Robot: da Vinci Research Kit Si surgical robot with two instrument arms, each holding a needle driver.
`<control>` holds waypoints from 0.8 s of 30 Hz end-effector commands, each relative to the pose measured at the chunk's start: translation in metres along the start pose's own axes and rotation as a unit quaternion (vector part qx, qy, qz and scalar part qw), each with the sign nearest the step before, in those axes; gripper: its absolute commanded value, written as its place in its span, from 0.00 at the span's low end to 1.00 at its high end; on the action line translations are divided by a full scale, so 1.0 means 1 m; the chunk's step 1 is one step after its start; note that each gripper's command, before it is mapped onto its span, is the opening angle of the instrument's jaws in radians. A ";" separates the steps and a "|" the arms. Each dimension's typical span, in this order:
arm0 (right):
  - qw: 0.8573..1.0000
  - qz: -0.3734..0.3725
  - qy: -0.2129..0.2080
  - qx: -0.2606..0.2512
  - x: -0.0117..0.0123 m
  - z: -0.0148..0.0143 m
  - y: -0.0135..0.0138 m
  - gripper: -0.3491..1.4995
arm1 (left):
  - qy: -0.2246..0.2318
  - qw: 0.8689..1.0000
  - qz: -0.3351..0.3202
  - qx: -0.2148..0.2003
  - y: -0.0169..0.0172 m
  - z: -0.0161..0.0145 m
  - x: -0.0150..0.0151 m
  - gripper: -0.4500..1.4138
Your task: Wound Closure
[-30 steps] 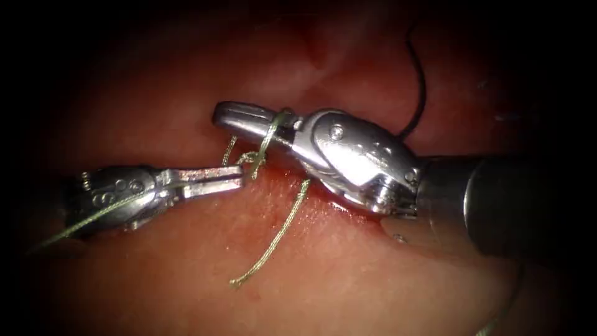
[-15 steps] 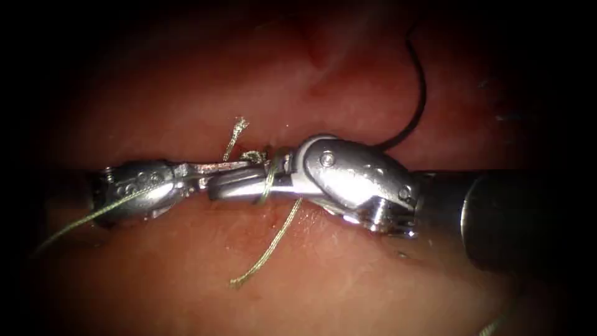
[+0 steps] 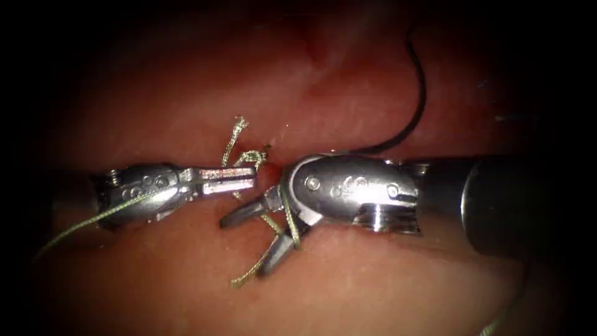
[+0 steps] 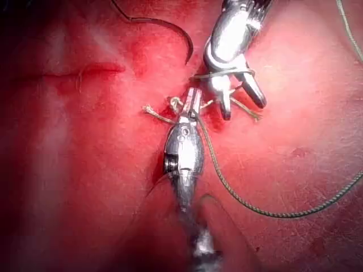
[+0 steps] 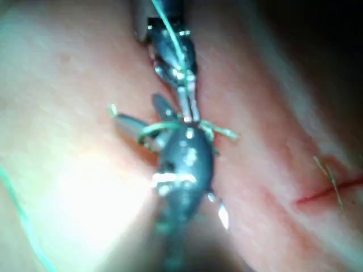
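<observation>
My left tool (image 3: 231, 178) comes in from the left with its jaws shut on the green thread just beside the knot (image 3: 252, 157) at the cut. From there the thread (image 3: 87, 220) trails back along its shaft. The right tool (image 3: 244, 247) points left and down with its jaws spread wide; a loop of thread (image 3: 290, 219) is wrapped around its wrist. A loose thread tail (image 3: 252, 269) lies between the open jaws, not gripped. The dark curved needle (image 3: 420, 87) lies free on the tissue (image 3: 373, 286), up and to the right. In the left wrist view, the left tool (image 4: 192, 106) meets the open right tool (image 4: 243, 109).
A short frayed thread end (image 3: 239, 126) sticks up above the knot. Red fluid wets the tissue around the knot. The left wrist view shows a long slack strand (image 4: 266, 213) curving over the tissue and a second short cut (image 4: 85, 71).
The right tool has swung from above the left tool's jaws down to below them and opened its jaws, the loop still around it. The left tool has shifted slightly right, still shut.
</observation>
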 end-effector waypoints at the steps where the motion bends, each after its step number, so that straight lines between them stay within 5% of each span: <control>1: 1.000 -0.001 -0.012 0.013 -0.0007 0.0023 0.0003 0.74 | 0.000 1.000 0.000 0.000 -0.0001 0.0005 -0.0006 0.00; 7: 0.998 -0.012 -0.038 0.040 -0.0006 0.0037 -0.0004 0.69 | -0.002 1.000 0.001 -0.001 -0.0001 0.0005 -0.0006 0.00; 10: 0.997 -0.013 -0.065 0.041 -0.0004 0.0041 -0.0004 0.50 | -0.002 1.000 0.001 -0.001 -0.0001 0.0005 -0.0006 0.00; 17: 0.991 0.002 -0.124 0.045 -0.0012 0.0052 -0.0008 0.47 | -0.002 1.000 0.000 -0.001 0.0001 0.0004 -0.0005 0.00; 19: 0.990 0.003 -0.127 0.055 -0.0015 0.0051 -0.0008 0.31 | -0.002 1.000 0.000 -0.002 0.0001 0.0004 -0.0004 0.00; 20: 0.990 0.007 -0.128 0.065 -0.0017 0.0048 -0.0008 0.00 | -0.002 1.000 0.000 -0.002 0.0001 0.0004 -0.0003 0.00; 24: 0.989 0.011 -0.129 0.068 -0.0015 0.0040 -0.0005 0.00 | -0.002 1.000 0.000 -0.002 0.0001 0.0004 -0.0003 0.00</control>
